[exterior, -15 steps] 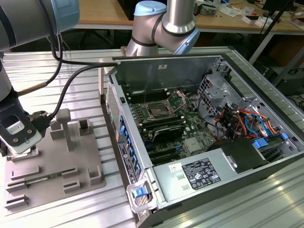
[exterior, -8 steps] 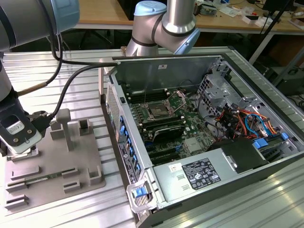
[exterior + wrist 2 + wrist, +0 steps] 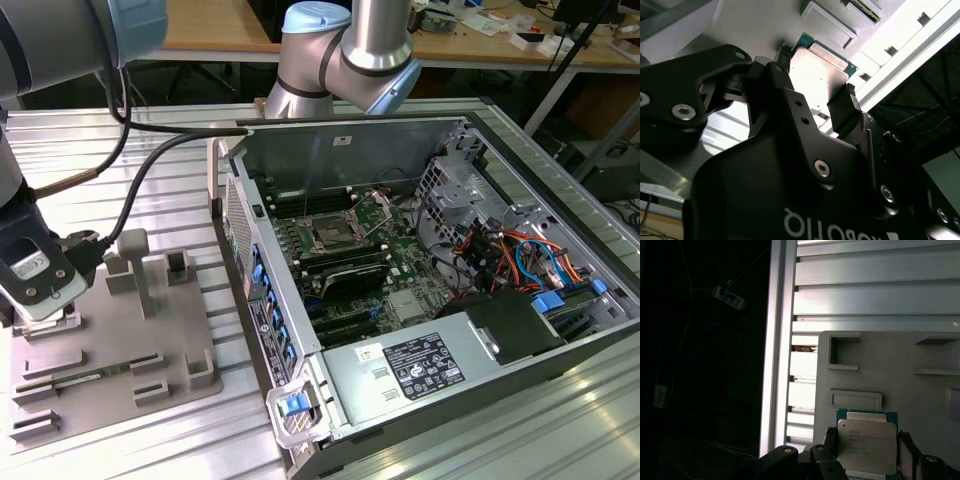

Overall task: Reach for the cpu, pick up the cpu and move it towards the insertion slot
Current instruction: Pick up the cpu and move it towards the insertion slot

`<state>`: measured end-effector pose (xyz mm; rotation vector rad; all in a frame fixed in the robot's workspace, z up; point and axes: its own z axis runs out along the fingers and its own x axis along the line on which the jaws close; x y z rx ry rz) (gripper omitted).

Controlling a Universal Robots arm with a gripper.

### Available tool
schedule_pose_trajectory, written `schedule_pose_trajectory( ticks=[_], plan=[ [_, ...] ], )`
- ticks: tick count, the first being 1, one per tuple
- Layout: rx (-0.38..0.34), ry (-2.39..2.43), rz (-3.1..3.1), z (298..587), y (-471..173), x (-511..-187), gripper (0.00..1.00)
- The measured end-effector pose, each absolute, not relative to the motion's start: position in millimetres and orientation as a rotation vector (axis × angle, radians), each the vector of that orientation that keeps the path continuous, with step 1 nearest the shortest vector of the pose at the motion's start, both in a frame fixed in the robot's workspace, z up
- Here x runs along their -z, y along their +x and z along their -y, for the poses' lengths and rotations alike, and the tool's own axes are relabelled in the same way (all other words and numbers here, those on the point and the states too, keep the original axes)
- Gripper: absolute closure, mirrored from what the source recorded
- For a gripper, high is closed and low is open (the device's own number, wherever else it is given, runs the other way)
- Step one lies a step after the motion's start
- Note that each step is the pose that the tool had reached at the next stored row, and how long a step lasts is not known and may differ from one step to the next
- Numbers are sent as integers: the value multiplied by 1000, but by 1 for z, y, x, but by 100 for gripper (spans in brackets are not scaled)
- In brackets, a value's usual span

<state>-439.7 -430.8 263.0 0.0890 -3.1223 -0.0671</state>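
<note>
The cpu (image 3: 867,450) is a small square chip with a pale silvery top and a green rim, held above the grey plastic tray (image 3: 890,370). My gripper (image 3: 867,440) has a black finger against each of two opposite sides of the cpu (image 3: 817,75), shut on it. In the exterior view the gripper (image 3: 45,315) is low over the tray's (image 3: 110,370) far left corner. The insertion slot (image 3: 328,235), a square socket with a metal frame, sits on the green board inside the open computer case, well off to the exterior view's right.
The open computer case (image 3: 420,260) has tall metal walls, cables and a power supply (image 3: 400,370). A thin green memory stick (image 3: 90,378) lies in the tray. Upright grey posts (image 3: 135,260) stand on the tray. A black cable (image 3: 150,170) hangs from the arm.
</note>
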Motion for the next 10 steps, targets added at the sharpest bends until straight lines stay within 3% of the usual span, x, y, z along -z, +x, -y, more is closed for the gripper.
schedule_pose_trajectory(
  ticks=[10],
  plan=[
    [65, 89, 3122, 430, -440, -280, 45]
  ],
)
